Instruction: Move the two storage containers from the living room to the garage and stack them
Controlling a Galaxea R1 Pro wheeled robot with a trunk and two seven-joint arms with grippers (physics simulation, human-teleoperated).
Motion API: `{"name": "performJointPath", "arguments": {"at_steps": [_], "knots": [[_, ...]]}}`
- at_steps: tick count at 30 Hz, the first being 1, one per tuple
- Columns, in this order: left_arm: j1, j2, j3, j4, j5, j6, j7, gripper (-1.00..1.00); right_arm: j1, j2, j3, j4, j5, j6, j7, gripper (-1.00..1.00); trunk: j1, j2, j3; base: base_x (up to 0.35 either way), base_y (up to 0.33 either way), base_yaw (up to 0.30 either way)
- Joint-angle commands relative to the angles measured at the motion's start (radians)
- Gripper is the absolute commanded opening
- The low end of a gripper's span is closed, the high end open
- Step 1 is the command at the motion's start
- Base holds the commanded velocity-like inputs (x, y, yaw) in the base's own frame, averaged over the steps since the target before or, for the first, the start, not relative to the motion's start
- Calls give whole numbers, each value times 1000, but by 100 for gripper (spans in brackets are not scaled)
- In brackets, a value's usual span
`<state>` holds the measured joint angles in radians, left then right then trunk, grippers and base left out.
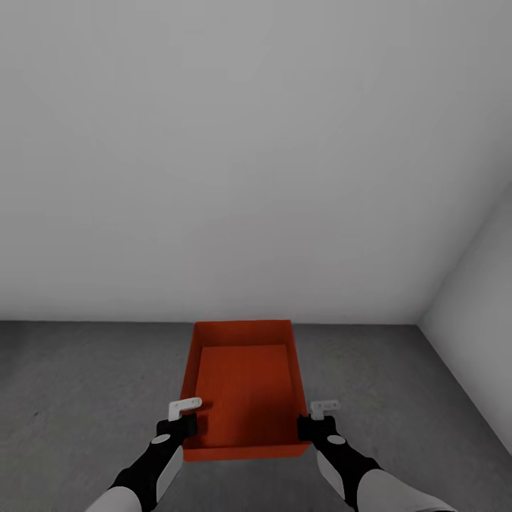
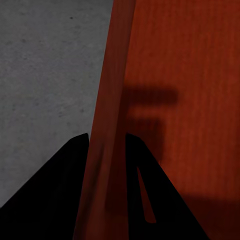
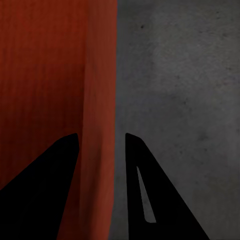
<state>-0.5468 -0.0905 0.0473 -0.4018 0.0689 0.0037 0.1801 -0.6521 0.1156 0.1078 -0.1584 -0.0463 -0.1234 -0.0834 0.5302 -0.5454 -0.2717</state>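
Nearest the camera in the head view, both forearms rise from the lower edge, their upper parts cut off by the frame. The left gripper (image 1: 186,421) sits at the near left corner of an orange-red storage container (image 1: 245,391), and the right gripper (image 1: 316,421) at its near right corner. In the left wrist view, the left gripper's dark fingers (image 2: 55,195) straddle the container's side wall (image 2: 107,150), one inside the box and one outside, closed against it. In the right wrist view the right gripper's fingers (image 3: 42,185) bracket the opposite wall (image 3: 97,150) the same way; a thin strip of floor shows between the wall and the outer finger, so whether that finger presses the wall is hard to make out. The container is open-topped and shows only its bare ribbed bottom. Whether it rests on the dark grey floor (image 1: 78,398) or hangs just above it cannot be told, since its underside is hidden. Beyond the box the rough floor runs to a plain pale grey wall (image 1: 235,156), which meets a second wall (image 1: 483,313) in a corner at the right.
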Motion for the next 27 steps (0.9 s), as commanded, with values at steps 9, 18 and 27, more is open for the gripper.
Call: {"name": "performJointPath", "arguments": {"at_steps": [9, 18, 27], "knots": [[-1, 0, 2, -54, 0, 1, 4, -100, -1, -2, -11, 5, -10, -4, -27, -100, 0, -2, -16, 0, 0, 0], [-1, 0, 1, -55, 0, 1, 4, -100, -1, -2, -11, 5, -10, -4, -27, -100, 0, -2, -31, 0, 0, 0], [-1, 1, 0, -57, 0, 1, 3, -100, -1, -2, -10, 5, -10, -4, -27, -100, 0, -2, -45, 0, 0, 0]]}}
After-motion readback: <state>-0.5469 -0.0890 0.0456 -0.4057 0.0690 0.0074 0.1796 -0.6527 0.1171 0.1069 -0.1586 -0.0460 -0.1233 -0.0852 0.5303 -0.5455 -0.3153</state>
